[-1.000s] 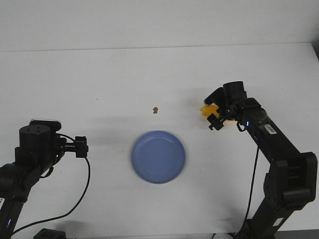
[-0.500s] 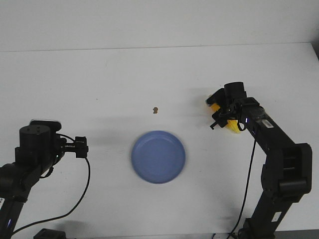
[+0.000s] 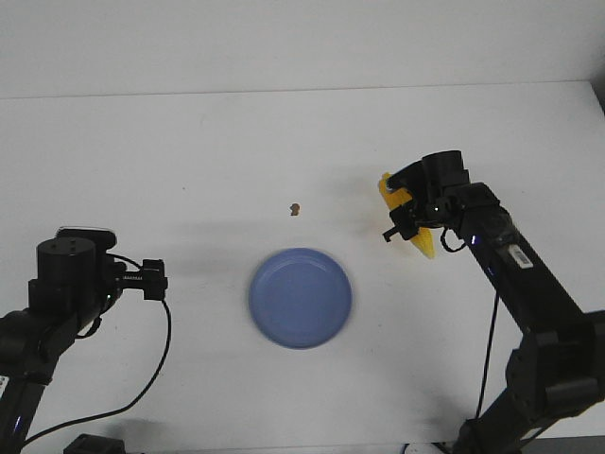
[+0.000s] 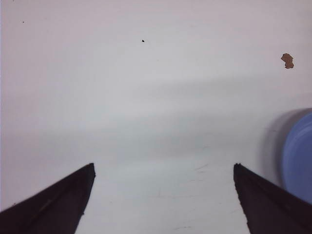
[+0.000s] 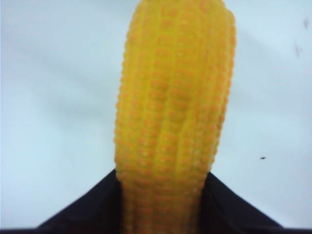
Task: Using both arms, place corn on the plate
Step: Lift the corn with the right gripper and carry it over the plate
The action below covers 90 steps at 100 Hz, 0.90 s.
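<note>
Currently my right end effector pinches the corn off the desk; left end effector spread, idle; plate unfilled.

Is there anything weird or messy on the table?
Only a tiny brown crumb lying on the white table, beyond the blue plate. The corn isn't dropped; the right hand grips it.

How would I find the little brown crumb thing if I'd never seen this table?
Start at the round blue plate near the middle of the white table. Look just beyond its far rim, slightly left of centre, for the brown speck lying alone. It is tiny and dull brown, unlike the big yellow corn gripped in the right pincer.
</note>
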Each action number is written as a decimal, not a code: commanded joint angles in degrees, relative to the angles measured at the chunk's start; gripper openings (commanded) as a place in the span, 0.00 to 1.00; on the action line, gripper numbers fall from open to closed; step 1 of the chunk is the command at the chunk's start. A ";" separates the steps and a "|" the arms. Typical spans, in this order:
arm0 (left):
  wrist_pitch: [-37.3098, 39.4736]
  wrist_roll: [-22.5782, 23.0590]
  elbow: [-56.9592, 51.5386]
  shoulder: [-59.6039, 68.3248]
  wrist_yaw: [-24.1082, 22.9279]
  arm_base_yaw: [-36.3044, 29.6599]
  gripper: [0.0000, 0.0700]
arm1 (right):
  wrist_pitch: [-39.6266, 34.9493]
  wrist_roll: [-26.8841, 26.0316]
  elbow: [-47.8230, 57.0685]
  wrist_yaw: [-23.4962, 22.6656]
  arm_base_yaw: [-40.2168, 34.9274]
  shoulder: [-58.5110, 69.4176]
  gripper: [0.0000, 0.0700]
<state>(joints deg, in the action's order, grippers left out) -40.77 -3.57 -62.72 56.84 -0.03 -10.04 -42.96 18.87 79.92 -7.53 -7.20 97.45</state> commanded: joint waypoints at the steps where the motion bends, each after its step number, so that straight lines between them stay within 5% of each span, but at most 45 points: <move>1: 0.15 0.11 -0.55 0.39 0.02 -0.09 0.83 | -1.92 -3.19 1.44 -0.42 -2.25 -1.49 0.19; 30: 0.13 0.11 -0.55 0.39 0.02 -0.11 0.83 | -12.39 -7.37 1.33 -1.77 -16.11 -4.39 0.19; 62: -0.07 0.11 -0.55 0.39 0.02 -0.11 0.83 | -5.88 -14.05 0.63 -1.44 -30.29 -4.15 0.19; 90: -0.17 0.09 -0.55 0.39 0.02 -0.11 0.83 | -5.01 -17.73 0.63 1.79 -33.94 -0.13 0.19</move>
<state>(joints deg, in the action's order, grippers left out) -40.99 -3.57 -62.72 56.84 -0.03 -10.04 -47.68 3.11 80.07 -6.17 -40.51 95.11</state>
